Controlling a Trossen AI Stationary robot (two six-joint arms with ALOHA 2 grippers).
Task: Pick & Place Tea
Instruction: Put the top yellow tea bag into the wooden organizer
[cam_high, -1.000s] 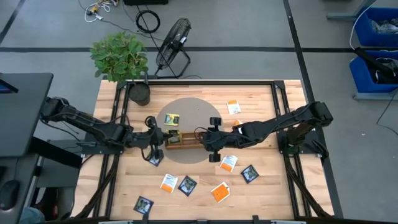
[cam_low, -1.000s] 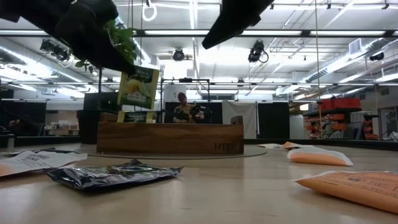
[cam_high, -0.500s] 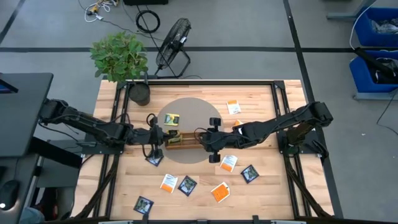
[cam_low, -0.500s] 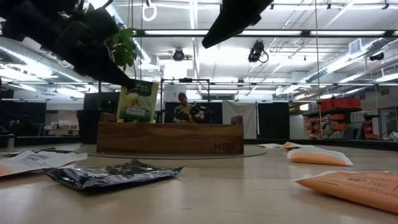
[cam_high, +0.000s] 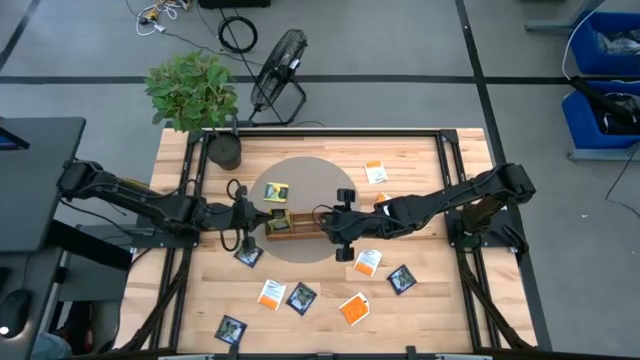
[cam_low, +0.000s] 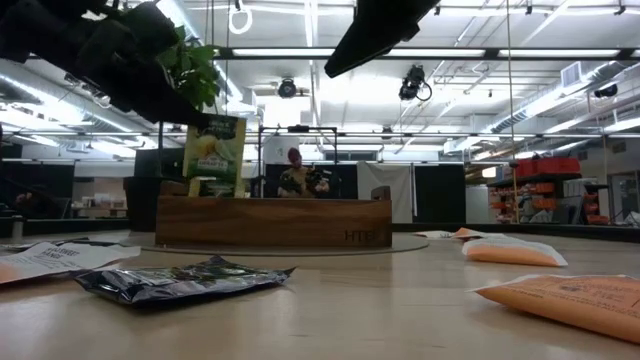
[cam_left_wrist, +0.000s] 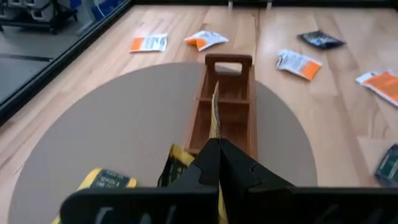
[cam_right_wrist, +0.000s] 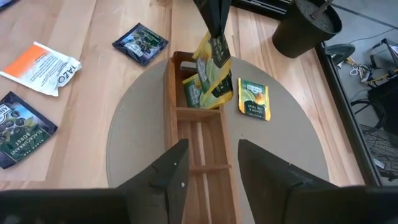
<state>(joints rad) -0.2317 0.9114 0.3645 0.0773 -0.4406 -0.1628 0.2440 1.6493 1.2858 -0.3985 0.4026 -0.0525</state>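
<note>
The long wooden tray (cam_high: 296, 222) lies on a round grey mat (cam_high: 310, 178). My left gripper (cam_high: 252, 214) is shut on a yellow-green tea sachet (cam_low: 214, 150), which hangs over the tray's left end (cam_right_wrist: 214, 68). Another yellow-green sachet (cam_right_wrist: 193, 91) stands in the tray's end compartment. A third (cam_high: 276, 192) lies flat on the mat beside the tray. My right gripper (cam_high: 332, 226) hovers open over the tray's right end (cam_right_wrist: 213, 152), with nothing between its fingers. My left gripper pinches the sachet's top edge (cam_right_wrist: 214, 38) between its two fingers (cam_right_wrist: 211, 17). The fingers slant down from the table's left side. The sachet hangs nearly upright below them, above the tray's left end compartment. I cannot tell whether its lower edge touches the sachet standing there.
Loose orange and navy sachets lie on the near half of the table (cam_high: 367, 262) (cam_high: 401, 279) (cam_high: 272, 293) (cam_high: 231, 328), one navy (cam_high: 249, 254) under the left arm, one orange at the far right (cam_high: 376, 172). A potted plant (cam_high: 224, 150) stands at the far left corner.
My left gripper has drawn back toward the table's left edge and sunk a little, still shut on the sachet. The sachet hung tilted a second ago. Now it hangs straighter and lower, closer to the tray's left end.
</note>
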